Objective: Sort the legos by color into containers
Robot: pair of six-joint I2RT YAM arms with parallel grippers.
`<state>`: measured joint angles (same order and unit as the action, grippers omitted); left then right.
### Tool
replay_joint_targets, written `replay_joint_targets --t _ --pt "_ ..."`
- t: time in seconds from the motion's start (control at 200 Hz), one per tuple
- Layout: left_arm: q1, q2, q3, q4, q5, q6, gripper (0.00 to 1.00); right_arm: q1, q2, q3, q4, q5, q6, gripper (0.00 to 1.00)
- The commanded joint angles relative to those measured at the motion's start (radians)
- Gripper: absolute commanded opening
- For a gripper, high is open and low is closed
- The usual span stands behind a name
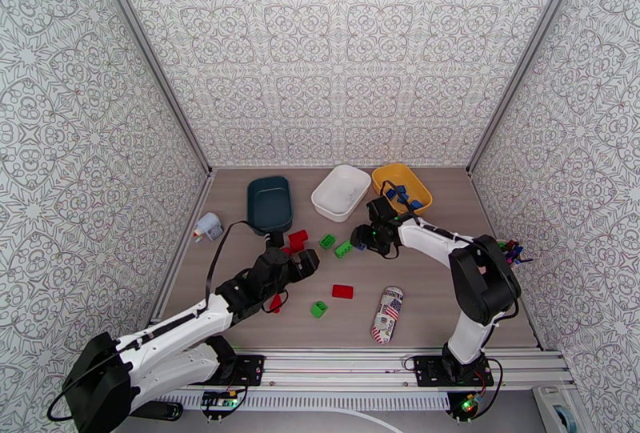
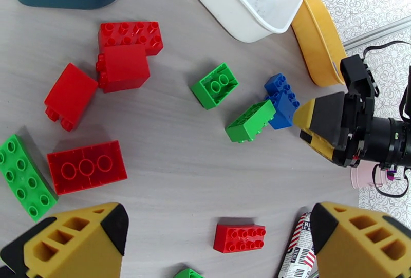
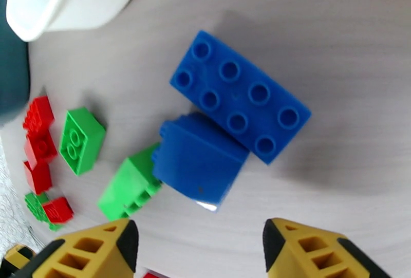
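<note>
The right gripper stood parted and empty, we noted, two touching blue legos just ahead of it, likely bound for the yellow container; left gripper gaped wide, empty, short of red legos.

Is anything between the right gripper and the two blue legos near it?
Nothing visible. The open right gripper faces the larger blue lego and smaller blue lego with bare table between; a green lego touches the smaller one's side, outside that gap.
</note>
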<state>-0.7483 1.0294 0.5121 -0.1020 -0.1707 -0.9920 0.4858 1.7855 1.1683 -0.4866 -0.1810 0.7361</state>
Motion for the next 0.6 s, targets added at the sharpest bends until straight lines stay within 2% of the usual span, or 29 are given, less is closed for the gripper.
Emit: replay_joint_targets --t 0.0,0.595 --pt "-0.005 -0.009 -0.009 0.001 -0.021 -0.006 0.99 0.012 0.007 0.003 0.03 0.032 0.054 0.66" --pt "0.009 -0.019 -0.027 0.009 -0.009 -0.003 0.99 0.025 0.156 0.114 0.025 0.057 0.08 0.64"
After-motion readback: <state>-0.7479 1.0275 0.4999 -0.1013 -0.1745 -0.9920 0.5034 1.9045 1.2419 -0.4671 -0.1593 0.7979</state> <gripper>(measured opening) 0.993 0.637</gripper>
